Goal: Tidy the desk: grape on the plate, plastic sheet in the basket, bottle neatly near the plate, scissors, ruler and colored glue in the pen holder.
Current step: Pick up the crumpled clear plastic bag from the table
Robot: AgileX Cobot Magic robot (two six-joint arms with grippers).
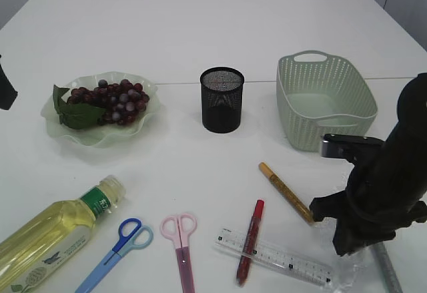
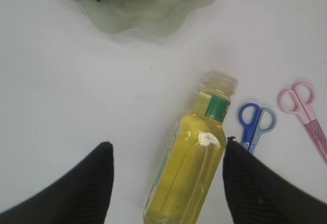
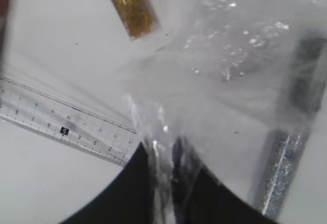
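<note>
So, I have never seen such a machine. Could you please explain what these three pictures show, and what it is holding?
It is a robot with two arms, each ending in a gripper. One picture looks at the whole table; the other two come from cameras on the wrists. The left gripper hangs open over a bottle. The right gripper is pinching a clear plastic sheet. On the table: grapes on a plate, a pen holder, a basket, two scissors, a ruler and glue pens.

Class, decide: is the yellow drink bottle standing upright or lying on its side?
Lying on its side: the bottle rests lengthwise on the table, neck toward the plate.
</note>
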